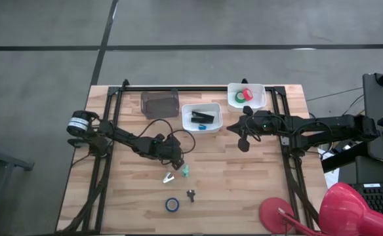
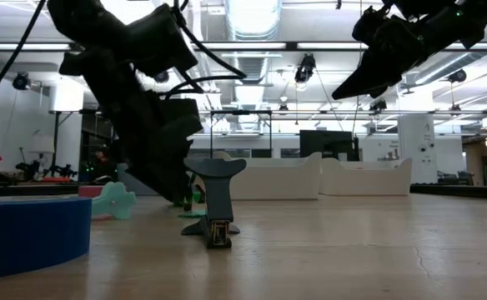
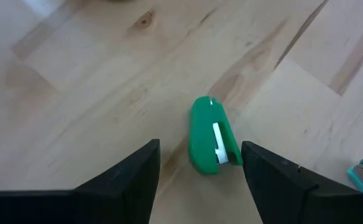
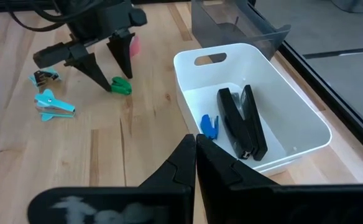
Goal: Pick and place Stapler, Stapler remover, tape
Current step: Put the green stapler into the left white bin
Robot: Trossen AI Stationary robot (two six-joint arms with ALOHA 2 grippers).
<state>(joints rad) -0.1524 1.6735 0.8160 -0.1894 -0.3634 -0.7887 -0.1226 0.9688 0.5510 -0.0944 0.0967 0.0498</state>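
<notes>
The left gripper hangs low over the surface, jaws spread to straddle the green staple remover between them, while the right gripper (jaws pressed together) waits beside the white bin holding the stapler.

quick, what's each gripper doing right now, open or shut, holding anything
Left gripper: open, empty, fingers either side of the green staple remover on the table.
Right gripper: shut, empty, beside the white bin that holds the stapler.

Bright even overhead light, glaring ceiling lamps in low view, blurred foreground blue tape, soft shadows
</notes>
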